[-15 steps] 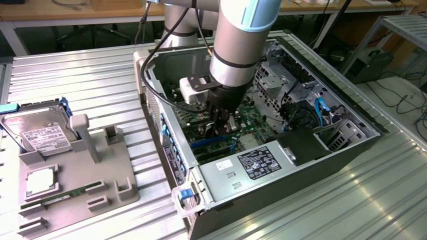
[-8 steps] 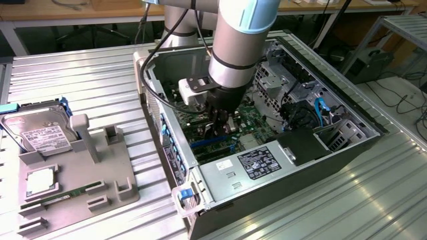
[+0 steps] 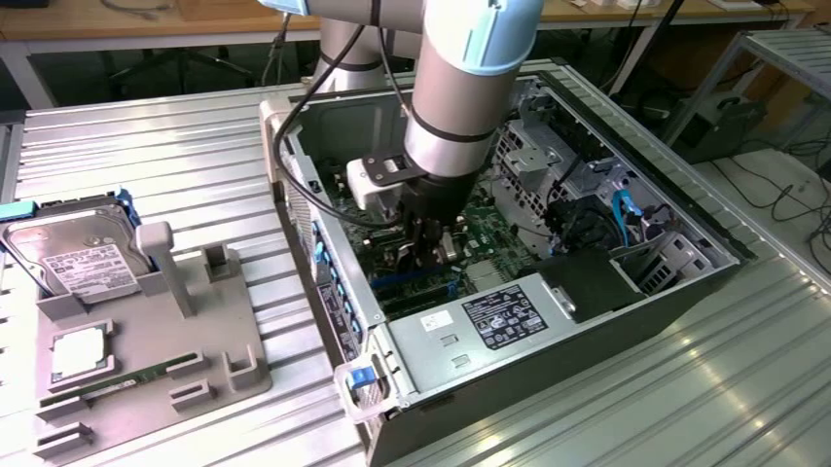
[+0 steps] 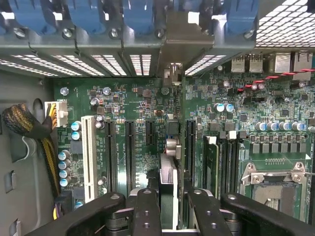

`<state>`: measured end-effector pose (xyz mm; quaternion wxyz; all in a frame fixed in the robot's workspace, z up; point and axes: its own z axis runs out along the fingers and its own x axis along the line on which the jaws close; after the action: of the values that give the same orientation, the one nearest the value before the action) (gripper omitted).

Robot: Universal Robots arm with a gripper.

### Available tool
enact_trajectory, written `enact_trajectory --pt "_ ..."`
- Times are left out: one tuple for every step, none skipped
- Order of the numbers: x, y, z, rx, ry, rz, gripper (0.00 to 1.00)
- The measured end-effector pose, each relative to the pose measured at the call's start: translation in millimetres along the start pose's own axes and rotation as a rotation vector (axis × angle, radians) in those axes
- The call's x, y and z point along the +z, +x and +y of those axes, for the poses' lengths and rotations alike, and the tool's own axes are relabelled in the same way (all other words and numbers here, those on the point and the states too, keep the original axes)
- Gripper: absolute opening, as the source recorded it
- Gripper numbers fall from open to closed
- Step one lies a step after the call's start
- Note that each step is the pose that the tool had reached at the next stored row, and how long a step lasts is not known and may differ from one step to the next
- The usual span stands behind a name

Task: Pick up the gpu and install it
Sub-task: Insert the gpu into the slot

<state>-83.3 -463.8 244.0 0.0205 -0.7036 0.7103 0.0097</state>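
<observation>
Gripper (image 3: pixel 433 255) lowered into open computer case (image 3: pixel 675 292) at centre of exterior view, clenched on gpu (image 4: pixel 170 189), held edge-on between black fingers (image 4: pixel 146 211) at lower centre of wrist view, over motherboard (image 4: pixel 275 123) slots. Hard drive (image 3: pixel 78 261) on grey fixture (image 3: pixel 143 360) at left of exterior view.

You see a ribbed metal table (image 3: pixel 169 146) — bright light reflects at 5 o'clock. At 12 o'clock stands a wooden bench (image 3: pixel 156 21). At 2 o'clock a grey metal rack (image 3: pixel 779 58) — black cables (image 3: pixel 792 195) lie on the floor.
</observation>
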Motion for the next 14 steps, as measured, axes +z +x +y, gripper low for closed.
enact_trajectory --pt "1.1 0.0 0.0 0.0 0.0003 -0.0006 0.27" --pt "2.3 0.0 0.0 0.0 0.0003 -0.0011 0.27" --pt "3.3 0.1 0.1 0.0 0.0001 -0.0012 0.27" --pt "4.2 0.2 0.1 0.0 0.0001 -0.0014 0.27" --pt "5.3 0.2 0.1 0.0 0.0001 -0.0019 0.27" --pt "6.1 0.3 0.2 0.0 -0.0001 -0.0021 0.27" --pt "7.0 0.3 0.2 0.0 -0.0001 -0.0024 0.27" --pt "7.9 0.4 0.3 0.0 -0.0002 -0.0026 0.27" --pt "8.5 0.4 0.3 0.0 -0.0001 -0.0031 0.27" --pt "8.6 0.4 0.3 0.0 0.0 -0.0033 0.27" --pt "8.7 0.4 0.2 0.0 0.0001 -0.0037 0.27" --pt "8.8 0.3 0.2 0.0 0.0002 -0.0038 0.27" --pt "8.8 0.4 0.2 0.0 0.0001 -0.0038 0.27" --pt "8.8 0.4 0.2 0.0 0.0001 -0.0037 0.27"
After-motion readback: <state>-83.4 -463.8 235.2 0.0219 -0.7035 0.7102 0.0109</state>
